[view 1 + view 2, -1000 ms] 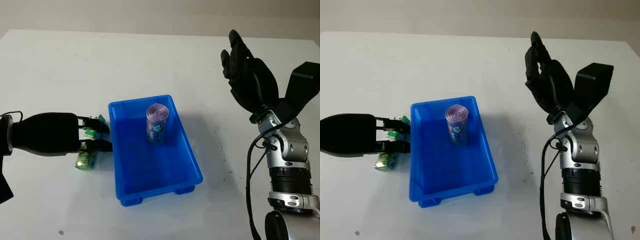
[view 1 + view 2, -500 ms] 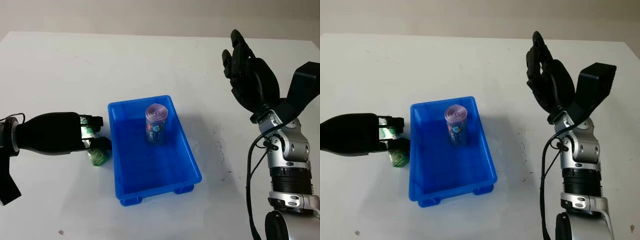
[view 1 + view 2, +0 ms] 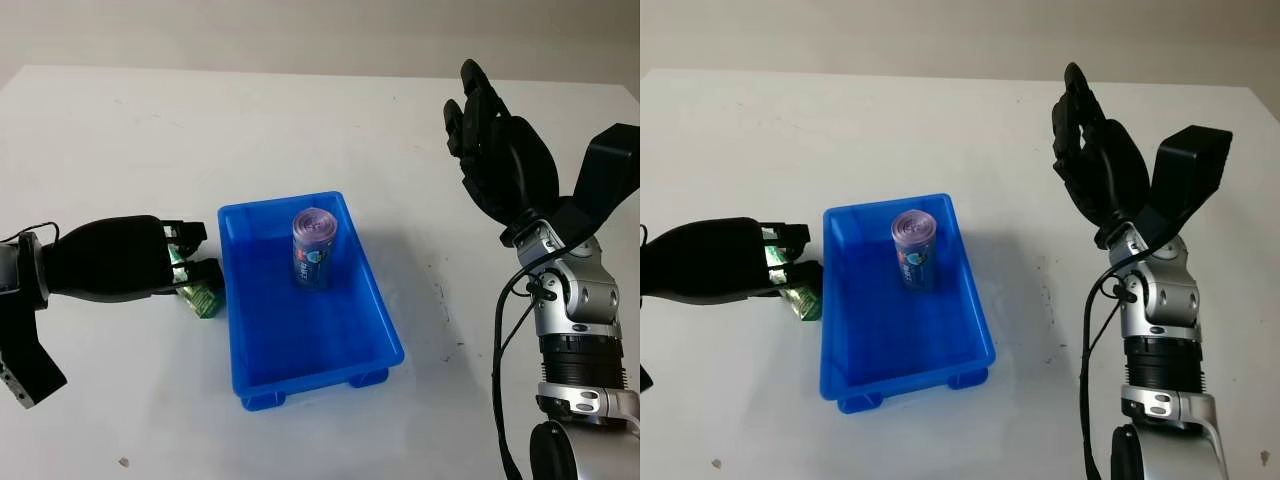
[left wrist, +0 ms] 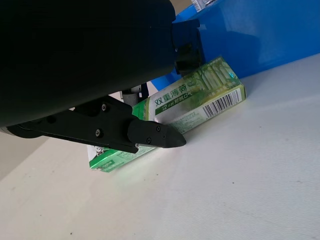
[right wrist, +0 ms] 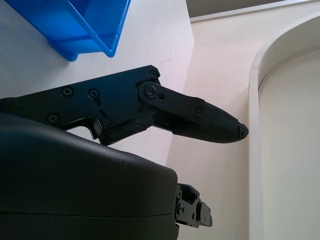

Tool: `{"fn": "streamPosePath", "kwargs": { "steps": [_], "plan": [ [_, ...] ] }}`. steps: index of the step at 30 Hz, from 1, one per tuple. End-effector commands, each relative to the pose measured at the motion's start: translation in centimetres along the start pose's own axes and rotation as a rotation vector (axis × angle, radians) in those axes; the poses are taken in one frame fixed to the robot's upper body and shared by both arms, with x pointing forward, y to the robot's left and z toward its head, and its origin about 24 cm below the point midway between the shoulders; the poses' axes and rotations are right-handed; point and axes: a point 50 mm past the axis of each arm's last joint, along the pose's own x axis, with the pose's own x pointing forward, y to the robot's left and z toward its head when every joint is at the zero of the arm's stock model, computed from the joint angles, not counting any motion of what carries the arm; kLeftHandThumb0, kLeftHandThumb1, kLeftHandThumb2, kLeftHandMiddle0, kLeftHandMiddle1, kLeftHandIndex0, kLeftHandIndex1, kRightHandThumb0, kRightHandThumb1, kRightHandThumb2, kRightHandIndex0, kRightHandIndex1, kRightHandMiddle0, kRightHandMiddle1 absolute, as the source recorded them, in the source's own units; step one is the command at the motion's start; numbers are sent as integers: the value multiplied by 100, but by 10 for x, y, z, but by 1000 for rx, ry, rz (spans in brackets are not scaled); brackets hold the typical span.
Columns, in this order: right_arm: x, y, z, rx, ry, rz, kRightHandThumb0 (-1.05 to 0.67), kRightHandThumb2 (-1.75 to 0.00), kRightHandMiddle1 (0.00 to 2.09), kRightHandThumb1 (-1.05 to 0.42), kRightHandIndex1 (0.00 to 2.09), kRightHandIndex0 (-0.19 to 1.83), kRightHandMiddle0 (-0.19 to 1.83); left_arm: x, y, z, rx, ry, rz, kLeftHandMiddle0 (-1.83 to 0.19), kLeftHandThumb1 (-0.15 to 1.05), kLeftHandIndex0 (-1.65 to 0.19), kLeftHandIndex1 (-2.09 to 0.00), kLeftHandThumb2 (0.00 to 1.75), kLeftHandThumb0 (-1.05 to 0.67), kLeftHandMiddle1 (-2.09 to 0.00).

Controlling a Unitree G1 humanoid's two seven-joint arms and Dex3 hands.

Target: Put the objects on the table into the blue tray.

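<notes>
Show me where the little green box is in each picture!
Left eye view: green box at the left hand fingertips, just left of the blue tray.
Right eye view: same spot.
Left wrist view: centre, on the table.
Right wrist view: not there.
Shared landmark: the blue tray.

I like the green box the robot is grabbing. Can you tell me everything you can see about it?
The green box is a small, flat carton, like a gum pack. It is bright green and white, with Chinese writing, a barcode on one edge and a shiny silver patch. It lies tilted on the white table, right beside the outer wall of the blue tray, not inside it. The left hand has closed its black fingers around it; one end of the box sticks out toward the tray.
</notes>
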Motion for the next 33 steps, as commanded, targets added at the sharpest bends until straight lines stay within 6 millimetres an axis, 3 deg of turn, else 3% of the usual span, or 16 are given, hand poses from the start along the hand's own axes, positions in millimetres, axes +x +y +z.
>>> {"fn": "streamPosePath", "kwargs": {
  "steps": [1,7,10,12,16,19,21,24,26,28,30,33],
  "plan": [
    [1,0,3,13,-14,5,-67,-72,0,-105,0,-19,-19,-13,-4,-4,36,34,-67,-66,104,-43,-209,10,-3,-209],
    [1,1,4,4,-16,0,-66,-72,0,-105,0,-19,-19,-23,-2,-18,110,125,-119,-57,104,-33,-209,11,-8,-209],
    [1,1,3,15,-16,7,-66,-72,0,-105,0,-19,-19,-29,-2,-26,132,179,-127,-68,105,-44,-209,15,0,-209],
    [1,1,2,18,-18,7,-67,-72,0,-105,0,-19,-19,-32,0,-32,143,235,-120,-66,105,-43,-209,17,-4,-209],
    [0,1,3,11,-13,10,-66,-73,0,-105,0,-19,-19,-38,7,-46,232,278,-127,-39,103,-21,-209,10,-4,-209],
    [0,0,3,6,-12,9,-67,-73,0,-105,0,-19,-19,-41,11,-55,240,344,-99,-35,102,-17,-207,7,-5,-209],
    [0,1,4,4,-12,7,-67,-72,0,-105,0,-19,-19,-41,16,-60,248,377,-112,-28,100,-16,-187,6,-9,-207],
    [0,1,4,2,-13,6,-66,-72,0,-105,0,-19,-19,-42,24,-66,252,412,-111,-30,96,-24,-156,5,-10,-185],
    [0,1,4,3,-13,7,-66,-73,0,-105,0,-19,-19,-42,29,-70,262,432,-93,-31,96,-27,-150,5,-11,-180],
    [0,2,4,8,-11,10,-66,-72,0,-105,0,-19,-19,-42,35,-74,276,456,-82,-26,98,-22,-150,6,-14,-187],
    [1,2,4,10,-9,11,-66,-72,0,-105,0,-19,-19,-40,45,-79,288,480,-63,-27,98,-25,-136,5,-15,-168],
    [1,2,3,6,-8,15,-65,-73,0,-105,0,-19,-19,-35,68,-85,293,523,2,-47,95,-39,-100,5,-15,-96]
  ]
}}
